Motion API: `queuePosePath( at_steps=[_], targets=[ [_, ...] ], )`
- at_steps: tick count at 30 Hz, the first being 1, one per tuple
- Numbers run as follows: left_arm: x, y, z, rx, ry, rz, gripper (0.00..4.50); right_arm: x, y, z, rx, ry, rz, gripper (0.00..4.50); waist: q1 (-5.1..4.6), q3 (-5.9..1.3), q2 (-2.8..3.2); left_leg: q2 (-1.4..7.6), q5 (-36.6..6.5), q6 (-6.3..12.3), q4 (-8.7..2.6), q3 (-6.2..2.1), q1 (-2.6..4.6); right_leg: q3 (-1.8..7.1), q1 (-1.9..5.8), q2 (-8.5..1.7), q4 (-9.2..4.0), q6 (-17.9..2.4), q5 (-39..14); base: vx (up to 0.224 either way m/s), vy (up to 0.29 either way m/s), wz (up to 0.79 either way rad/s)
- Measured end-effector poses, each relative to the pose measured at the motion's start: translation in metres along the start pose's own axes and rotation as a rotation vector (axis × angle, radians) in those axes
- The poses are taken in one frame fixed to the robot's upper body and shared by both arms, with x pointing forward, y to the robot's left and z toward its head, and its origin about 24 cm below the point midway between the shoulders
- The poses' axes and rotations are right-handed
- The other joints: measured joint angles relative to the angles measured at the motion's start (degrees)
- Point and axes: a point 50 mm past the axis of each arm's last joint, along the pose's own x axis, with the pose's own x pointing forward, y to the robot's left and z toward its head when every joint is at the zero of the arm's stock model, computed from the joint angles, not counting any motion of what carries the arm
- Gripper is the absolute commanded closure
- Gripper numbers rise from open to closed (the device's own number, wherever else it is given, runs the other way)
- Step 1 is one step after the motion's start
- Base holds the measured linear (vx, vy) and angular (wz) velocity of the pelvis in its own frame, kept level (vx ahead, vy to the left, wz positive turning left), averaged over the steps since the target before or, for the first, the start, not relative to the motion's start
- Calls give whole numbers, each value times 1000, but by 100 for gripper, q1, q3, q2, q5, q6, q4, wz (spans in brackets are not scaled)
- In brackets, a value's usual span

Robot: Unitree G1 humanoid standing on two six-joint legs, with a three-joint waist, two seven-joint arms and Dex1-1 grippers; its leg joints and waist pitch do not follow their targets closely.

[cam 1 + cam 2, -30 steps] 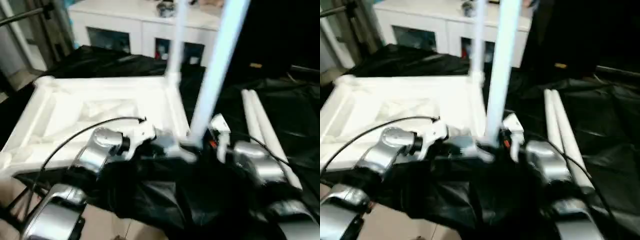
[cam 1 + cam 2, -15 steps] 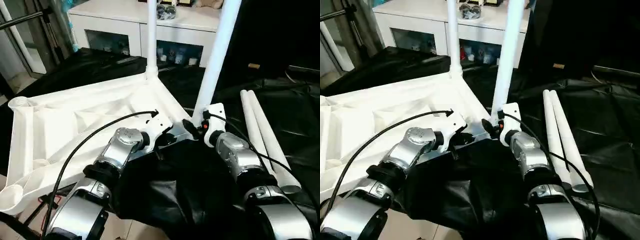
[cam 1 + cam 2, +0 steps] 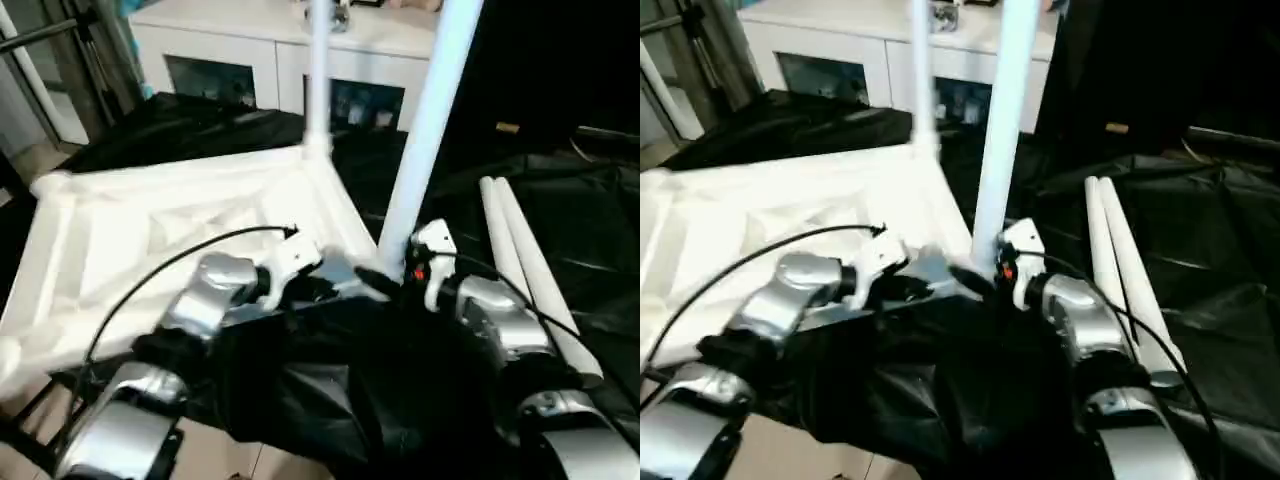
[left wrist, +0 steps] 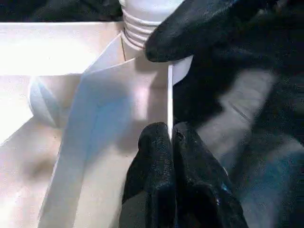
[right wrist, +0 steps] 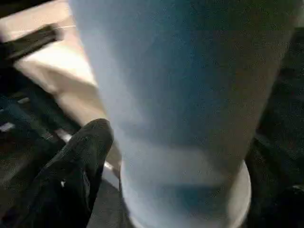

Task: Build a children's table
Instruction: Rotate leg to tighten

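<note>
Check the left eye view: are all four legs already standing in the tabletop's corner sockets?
No. Two legs lie side by side on the black sheet to the right, while two others stand upright at the tabletop.

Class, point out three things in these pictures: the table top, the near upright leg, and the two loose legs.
table top (image 3: 150,230), left eye view: ribbed underside.
near upright leg (image 3: 425,120), left eye view: middle of the tube.
two loose legs (image 3: 525,265), left eye view: middle of the pair.
</note>
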Motion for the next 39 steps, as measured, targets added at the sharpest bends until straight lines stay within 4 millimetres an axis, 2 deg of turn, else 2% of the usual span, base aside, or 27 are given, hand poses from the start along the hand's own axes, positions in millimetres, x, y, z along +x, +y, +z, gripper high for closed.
queuePosePath(
  at_steps=[11, 14, 19, 26, 33, 34, 39],
  targets=[
    [-15, -4, -5, 38, 9, -135, 450, -17, 9, -3, -6, 65, 221, 136, 104, 20, -33, 1, -1, -1, 1, 0, 3, 0, 1, -1, 1, 1, -1, 0, 0, 0],
    [-15, -4, -5, 39, 9, -140, 450, -17, 10, -4, -1, 67, 228, 168, 119, 22, -37, 0, -1, -1, 3, 0, 3, 0, 1, -1, 1, 1, 0, 0, 0, 0],
    [-15, -4, -5, 36, 7, -131, 450, -16, 10, -4, 0, 64, 214, 175, 121, 22, -37, 1, 0, -1, 2, 0, 3, 0, 1, -1, 3, 1, 0, 0, 0, 0],
    [1, 3, -1, -26, -6, 50, 450, 6, -4, -1, 24, 37, -101, 177, -2, 21, -43, -4, 3, -2, 22, 1, 20, 9, 17, -5, 6, 23, -7, 0, 0, 0],
    [29, 5, 12, -88, -10, 213, 450, 26, -13, 4, 117, 2, -461, 178, -19, 3, -13, -6, 3, -2, 19, 1, 25, 11, 20, -5, 7, 23, -6, 0, 0, 0],
    [32, 4, 13, -99, -12, 223, 450, 27, -14, 4, 117, -2, -486, 122, -11, -6, 2, -7, 2, -2, 18, 1, 21, 11, 20, -6, 6, 23, -5, 0, 0, 0],
    [33, 4, 13, -102, -13, 224, 450, 28, -12, 4, 107, -7, -480, 73, -14, -17, 14, -8, 2, -2, 12, 0, 17, 10, 20, -5, 4, 8, 3, 0, 0, 0]
  ],
)
